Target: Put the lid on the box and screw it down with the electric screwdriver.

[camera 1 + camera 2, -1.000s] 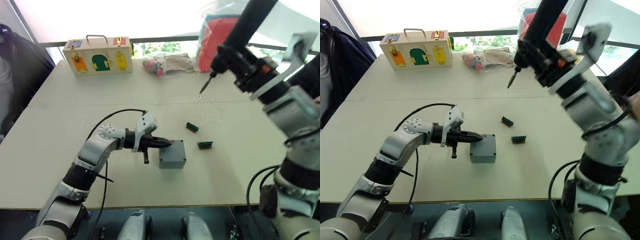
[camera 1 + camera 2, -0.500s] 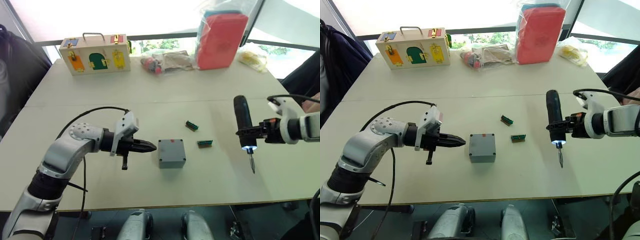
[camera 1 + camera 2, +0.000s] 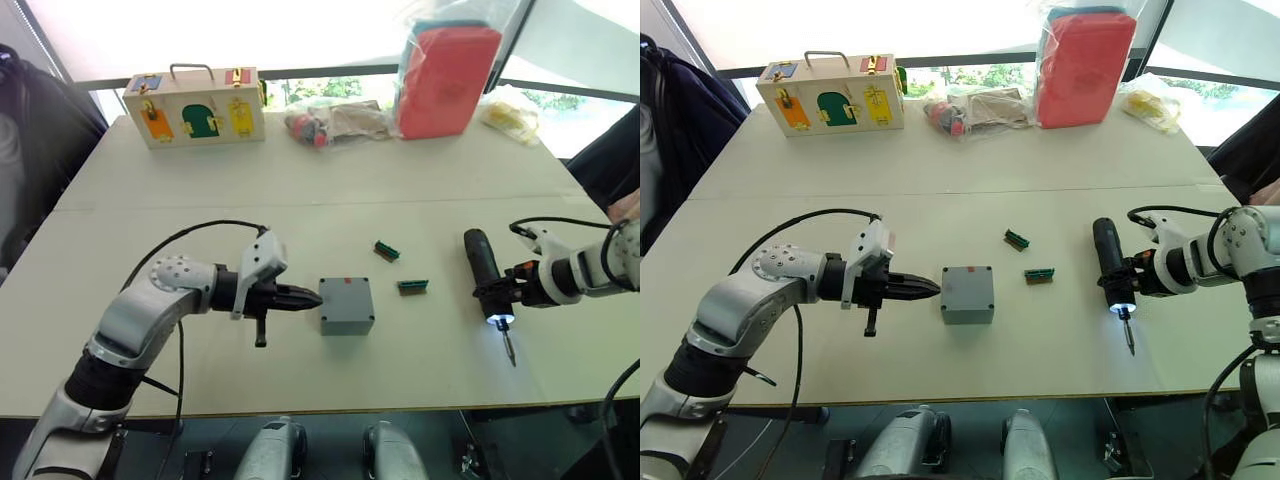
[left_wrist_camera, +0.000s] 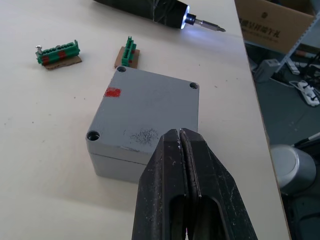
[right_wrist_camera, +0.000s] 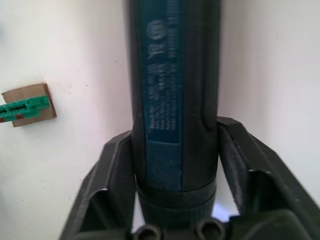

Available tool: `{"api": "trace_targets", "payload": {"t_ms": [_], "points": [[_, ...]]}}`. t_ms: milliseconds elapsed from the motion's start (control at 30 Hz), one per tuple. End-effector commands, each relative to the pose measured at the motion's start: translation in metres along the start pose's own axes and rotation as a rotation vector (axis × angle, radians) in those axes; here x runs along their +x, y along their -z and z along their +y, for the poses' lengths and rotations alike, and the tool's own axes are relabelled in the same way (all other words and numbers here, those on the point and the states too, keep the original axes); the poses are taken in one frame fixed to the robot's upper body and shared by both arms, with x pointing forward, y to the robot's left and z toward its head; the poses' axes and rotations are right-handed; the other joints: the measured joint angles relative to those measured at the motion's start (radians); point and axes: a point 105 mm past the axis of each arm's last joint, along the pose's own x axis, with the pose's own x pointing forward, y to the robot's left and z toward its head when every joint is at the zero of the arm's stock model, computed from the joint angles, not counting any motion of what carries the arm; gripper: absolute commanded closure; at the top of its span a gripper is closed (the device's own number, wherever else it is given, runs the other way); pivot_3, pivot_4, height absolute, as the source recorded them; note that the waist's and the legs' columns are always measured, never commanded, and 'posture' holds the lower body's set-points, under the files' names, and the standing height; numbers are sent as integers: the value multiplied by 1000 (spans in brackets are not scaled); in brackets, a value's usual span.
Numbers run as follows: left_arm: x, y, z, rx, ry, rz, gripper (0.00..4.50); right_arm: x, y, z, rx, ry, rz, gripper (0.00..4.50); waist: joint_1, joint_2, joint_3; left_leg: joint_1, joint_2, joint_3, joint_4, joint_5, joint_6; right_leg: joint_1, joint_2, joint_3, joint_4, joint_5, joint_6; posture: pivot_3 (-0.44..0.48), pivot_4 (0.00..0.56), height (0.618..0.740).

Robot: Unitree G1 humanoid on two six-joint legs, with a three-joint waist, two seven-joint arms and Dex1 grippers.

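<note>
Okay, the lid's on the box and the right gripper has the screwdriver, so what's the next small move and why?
Probably set down the screwdriver in the right gripper and let go of it. It lies low on the table, apart from the box, while the shut left gripper hovers by the lid's edge.

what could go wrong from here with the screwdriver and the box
The electric screwdriver in the right hand sits well off to the side of the box, tip lit, so it may miss the corner holes. The shut left hand doesn't touch the lid, so the box could slide.
</note>
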Motion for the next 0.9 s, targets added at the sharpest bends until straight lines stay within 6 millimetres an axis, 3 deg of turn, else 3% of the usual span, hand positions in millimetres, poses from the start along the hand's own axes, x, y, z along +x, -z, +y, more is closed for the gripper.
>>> {"api": "trace_targets", "payload": {"t_ms": [33,67,167,267,400,533,633,767,900], "points": [[-9,-5,1,19,-20,-16,4500,-8,-11,-2,-67,23,-58,343,0,0,0,0,0,0,0,0,0,0,0,0,0,0,0,0,150,740],[-11,-5,2,15,-25,-15,4500,-13,-19,-1,-96,25,-97,55,0,0,0,0,0,0,0,0,0,0,0,0,0,0,0,0,150,740],[-31,-5,19,-8,-118,-18,4500,-37,-48,9,-195,7,-253,23,0,0,1,0,0,0,1,0,0,0,0,0,0,0,0,0,150,740],[-50,-9,34,-56,-202,-55,4500,-69,-70,42,-389,-92,-432,23,0,3,3,0,0,0,0,0,0,-2,0,0,2,0,1,0,150,740],[-50,0,42,-115,-238,-64,4500,-78,-52,100,-642,-292,-553,23,1,2,3,0,1,-1,0,0,-1,-3,2,0,5,-1,3,0,150,740],[-24,15,33,-155,-175,-36,4500,-35,16,143,-869,-410,-407,23,5,-4,3,0,0,-3,1,0,-1,0,1,0,5,-1,3,0,150,740],[-7,22,30,-151,-151,-23,4500,-10,48,158,-911,-463,-356,23,7,-4,3,0,-2,-3,3,0,0,0,-2,1,5,0,3,0,150,740],[4,28,35,-104,-169,19,4500,15,67,161,-947,-433,-326,23,4,-5,4,0,-2,-3,3,0,-1,-1,-2,2,5,0,2,0,150,740],[8,33,33,-67,-147,55,4500,30,71,166,-937,-431,-330,23,3,-5,4,0,-1,-3,2,0,-2,-2,-2,1,6,0,2,0,150,740]]}}
